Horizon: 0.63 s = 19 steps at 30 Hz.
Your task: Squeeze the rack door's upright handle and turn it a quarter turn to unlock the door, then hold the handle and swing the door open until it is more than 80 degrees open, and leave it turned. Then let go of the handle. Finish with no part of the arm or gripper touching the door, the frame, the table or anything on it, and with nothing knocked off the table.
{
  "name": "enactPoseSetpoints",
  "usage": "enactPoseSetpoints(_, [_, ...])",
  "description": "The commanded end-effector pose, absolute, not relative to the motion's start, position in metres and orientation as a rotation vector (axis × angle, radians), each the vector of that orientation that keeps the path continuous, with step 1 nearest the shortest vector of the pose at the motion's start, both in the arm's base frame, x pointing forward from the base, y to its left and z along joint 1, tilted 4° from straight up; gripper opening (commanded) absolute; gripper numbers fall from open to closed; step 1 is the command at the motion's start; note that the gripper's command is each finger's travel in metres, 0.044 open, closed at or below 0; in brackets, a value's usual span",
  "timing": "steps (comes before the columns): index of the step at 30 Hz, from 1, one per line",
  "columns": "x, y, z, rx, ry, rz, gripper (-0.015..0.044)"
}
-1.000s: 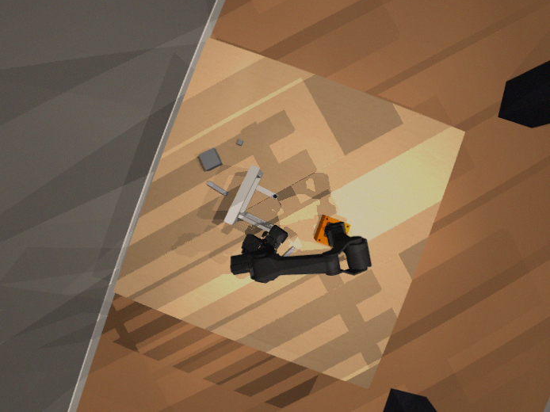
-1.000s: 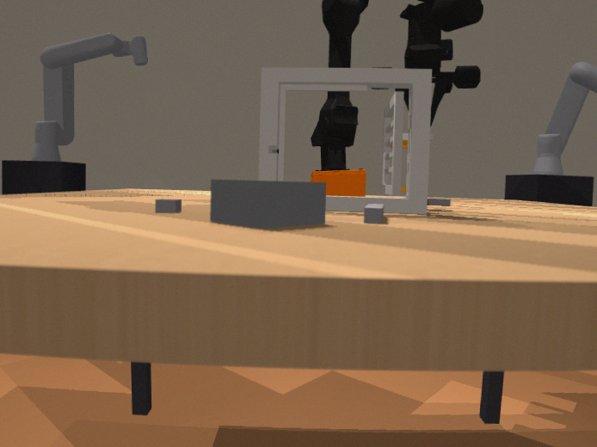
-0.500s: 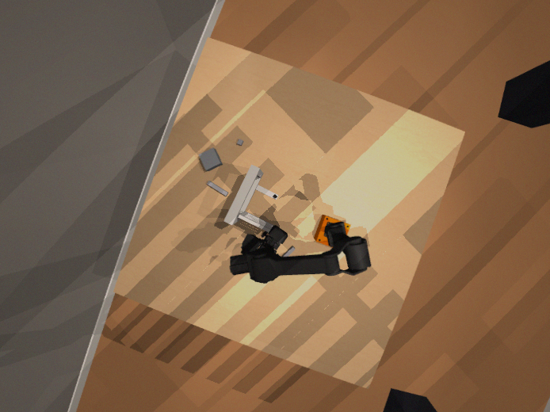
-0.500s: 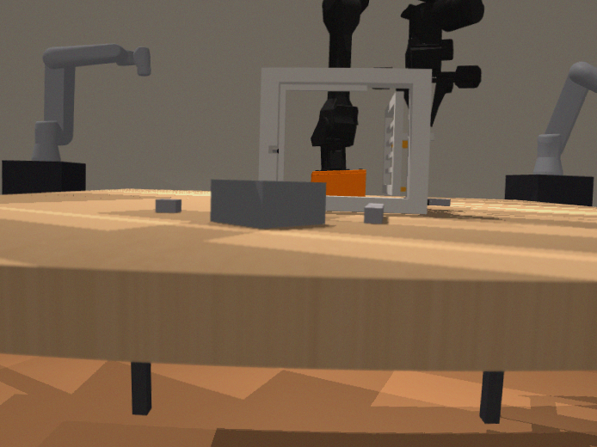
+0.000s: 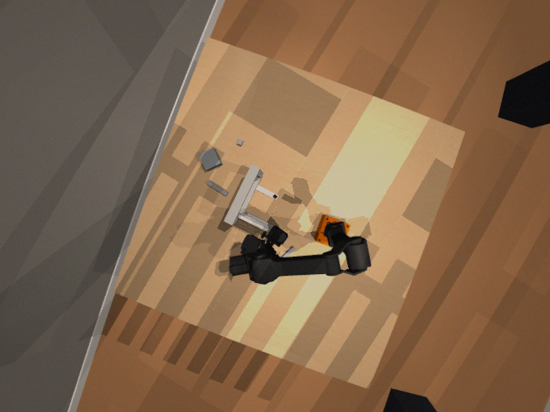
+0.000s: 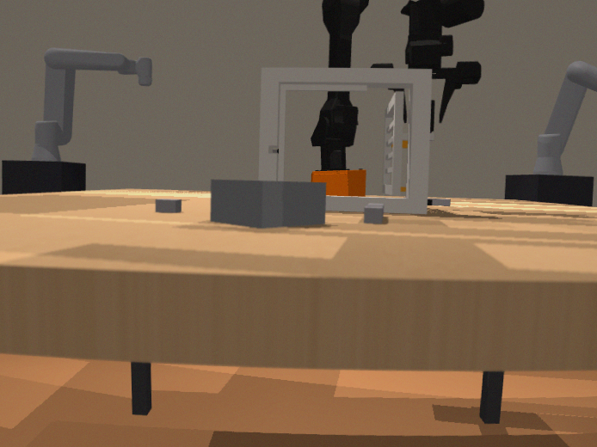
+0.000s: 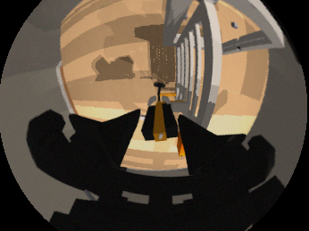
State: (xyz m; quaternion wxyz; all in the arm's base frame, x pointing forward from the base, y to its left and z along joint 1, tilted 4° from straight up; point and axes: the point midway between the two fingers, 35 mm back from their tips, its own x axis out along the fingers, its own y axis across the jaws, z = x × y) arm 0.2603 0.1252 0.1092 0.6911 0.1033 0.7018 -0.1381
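Note:
The white rack door stands swung out from the grey-white frame, roughly square to it. The handle shows in the wrist view as an orange upright bar with black sides, on the door's outer side. My gripper is open around the handle, with a visible gap on each side of the bar. In the top view the wrist hides the handle and fingertips. The handle's exact turn is hard to tell.
A grey block, a small cube and a grey bar lie behind the frame. Another grey piece lies near the arm. A white arm sticks out from the frame's far end.

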Motion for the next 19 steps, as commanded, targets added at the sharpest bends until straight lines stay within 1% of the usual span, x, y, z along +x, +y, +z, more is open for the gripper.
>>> enactPoseSetpoints(1, [0.262, 0.126, 0.115, 0.236, 1.566, -0.312, 0.0287])
enactPoseSetpoints(19, [0.263, 0.128, 0.137, 0.236, 1.566, -0.312, 0.0287])
